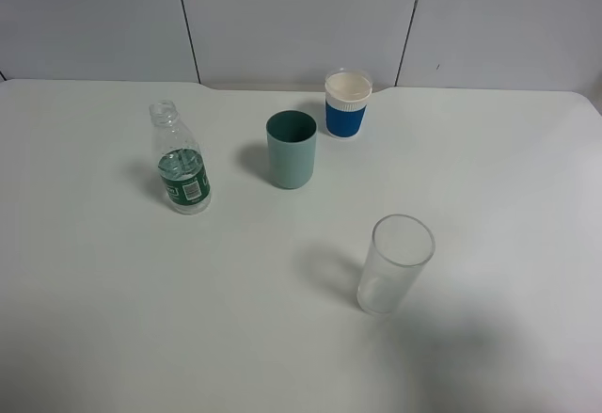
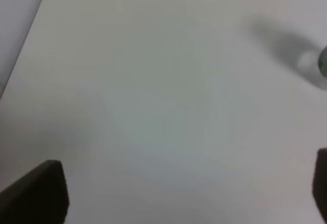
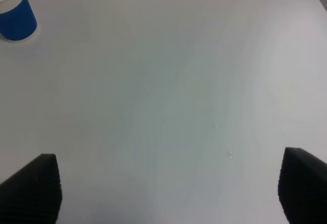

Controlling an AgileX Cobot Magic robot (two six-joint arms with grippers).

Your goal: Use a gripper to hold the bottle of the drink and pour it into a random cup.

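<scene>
The bottle (image 1: 182,164) stands upright and uncapped at the left of the white table, clear with a dark green label and some clear liquid. The teal-green cup (image 1: 292,150) stands upright to its right, apart from it. No gripper shows in the exterior high view. In the left wrist view the left gripper (image 2: 179,193) is open and empty over bare table, with dark fingertips (image 2: 36,193) at the frame corners. A blurred green sliver of the bottle (image 2: 323,60) and its shadow sit at that view's edge. The right gripper (image 3: 166,188) is open and empty over bare table.
A white-and-blue cup (image 1: 348,104) stands behind the teal cup near the back wall; it also shows in the right wrist view (image 3: 15,15). A clear glass tumbler (image 1: 395,264) stands in front, right of centre. The table edge (image 2: 20,55) shows in the left wrist view.
</scene>
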